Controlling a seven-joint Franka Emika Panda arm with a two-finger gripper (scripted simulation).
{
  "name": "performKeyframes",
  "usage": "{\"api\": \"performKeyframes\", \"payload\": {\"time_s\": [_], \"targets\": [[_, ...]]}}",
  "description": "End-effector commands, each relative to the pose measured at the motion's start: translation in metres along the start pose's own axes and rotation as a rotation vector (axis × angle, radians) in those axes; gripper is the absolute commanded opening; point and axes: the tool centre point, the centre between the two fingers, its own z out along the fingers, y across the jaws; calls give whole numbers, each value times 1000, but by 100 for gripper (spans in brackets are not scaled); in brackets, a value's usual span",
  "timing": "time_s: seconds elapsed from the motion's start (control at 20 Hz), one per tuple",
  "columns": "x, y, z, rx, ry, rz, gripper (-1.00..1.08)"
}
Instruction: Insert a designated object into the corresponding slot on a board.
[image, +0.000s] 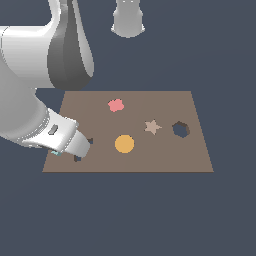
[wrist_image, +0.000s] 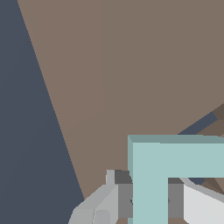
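Observation:
The light-teal L-shaped block (wrist_image: 175, 159) fills the lower part of the wrist view. My gripper (wrist_image: 148, 197) is shut on one of its arms, with grey fingers (wrist_image: 124, 195) on either side. It sits just above the brown board (wrist_image: 131, 65). One thin dark arm of the L-shaped slot (wrist_image: 199, 125) shows beside the block. In the exterior view my hand (image: 65, 136) covers part of the board's (image: 150, 161) left side and hides the fingers. Only a sliver of the teal block (image: 56, 152) and dark bits of the slot (image: 90, 141) show.
On the board lie a pink blob (image: 116, 105), a tan star (image: 152, 126), an orange disc (image: 124, 143) and a dark hexagonal hole (image: 180, 129). The robot's base (image: 128, 20) stands behind the board. My arm's large links loom at the exterior view's left.

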Motion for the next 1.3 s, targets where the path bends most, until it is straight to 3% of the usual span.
{"api": "performKeyframes", "payload": {"time_s": [0.0,0.65,1.25], "targets": [[-2,7,-1,0,-1,-103,-100],[-2,36,-1,0,-1,-472,-100],[1,44,-1,0,0,-585,-100]]}}
